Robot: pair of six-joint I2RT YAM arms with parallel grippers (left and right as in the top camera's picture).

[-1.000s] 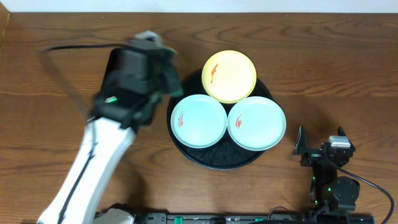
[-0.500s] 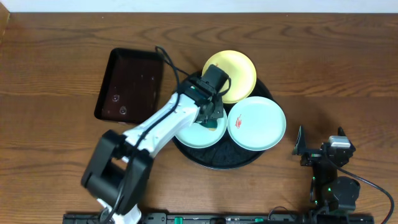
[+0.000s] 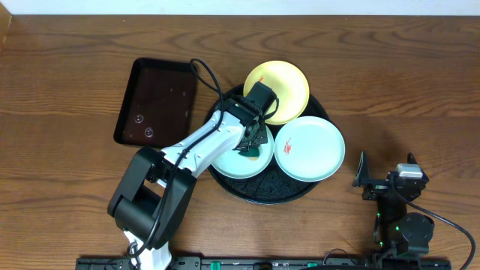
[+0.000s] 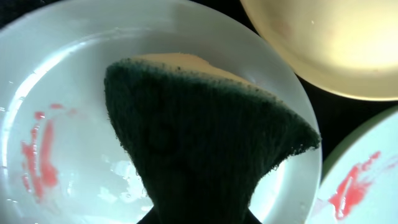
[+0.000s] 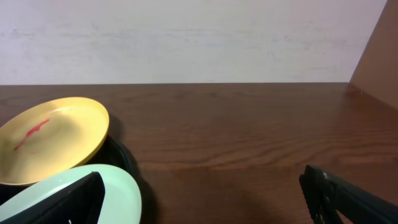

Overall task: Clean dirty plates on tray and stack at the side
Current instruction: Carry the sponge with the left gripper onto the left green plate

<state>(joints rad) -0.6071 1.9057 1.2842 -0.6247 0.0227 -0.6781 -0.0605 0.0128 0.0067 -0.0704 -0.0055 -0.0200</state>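
Reaching in from 7 o'clock, the left arm holds the left claw [image 3: 253, 142] over the large round black tray with a raised rim [image 3: 266, 193] at the middle of the brown wooden table [image 3: 405, 75]. That claw is clenched on a dark green and yellow sponge [image 4: 205, 143], scouring face toward the wrist camera. The sponge covers the centre of the near-left pale mint-blue shallow round plate [image 3: 238, 169], which lies at 8 o'clock on the tray. Whether the sponge presses on the plate I cannot tell. A red-orange smear [image 4: 37, 158] lies uncovered near this plate's rim, beside the sponge.

The near-right pale mint-blue shallow round plate [image 3: 310, 148] lies at 4 o'clock on the tray and carries its own red streak. The pale yellow shallow round plate [image 3: 289, 86] lies at 12 o'clock, its rim overhanging the tray's edge, with a red mark visible from the right wrist.

A smaller rectangular black tray [image 3: 155, 101] sits at 10 o'clock from the round one. The right claw [image 5: 202, 177] rests at 4 o'clock, well apart from the plates, released, its fingers spread wide and grasping nothing.
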